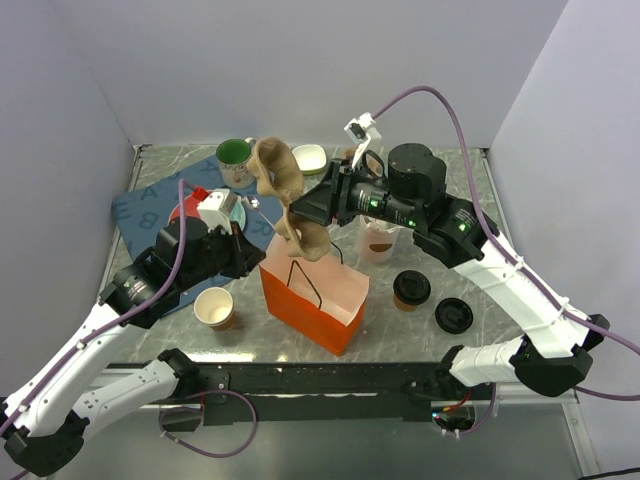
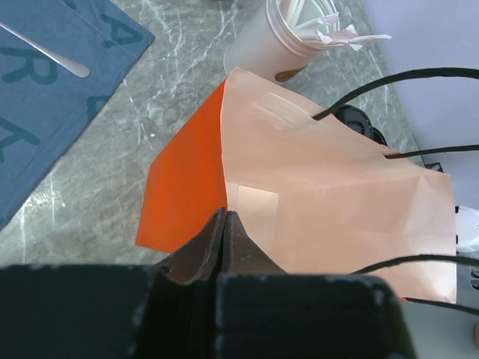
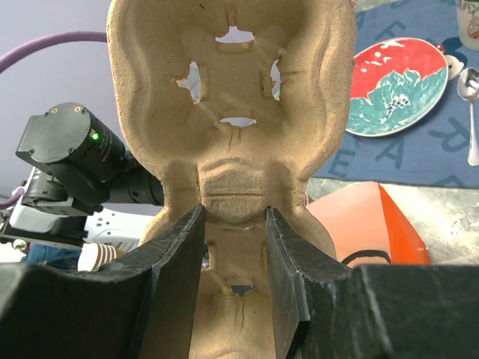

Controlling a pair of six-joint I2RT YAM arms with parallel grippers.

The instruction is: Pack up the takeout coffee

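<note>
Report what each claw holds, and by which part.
Right claw: the pulp cup carrier, gripped at its narrow waist. Left claw: pinching the orange bag by its top rim.

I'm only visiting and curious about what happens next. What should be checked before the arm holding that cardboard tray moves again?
1. Left gripper shut on the rim of the orange paper bag: ok.
2. Right gripper clamped on the tan moulded-pulp cup carrier: ok.
3. Carrier's lower end over the bag's mouth, in the top view: ok.
4. Mouth open wide enough for the carrier: cannot tell.
5. Brown paper coffee cup with round black plastic lid upright, right of the bag, lid on: ok.
</note>
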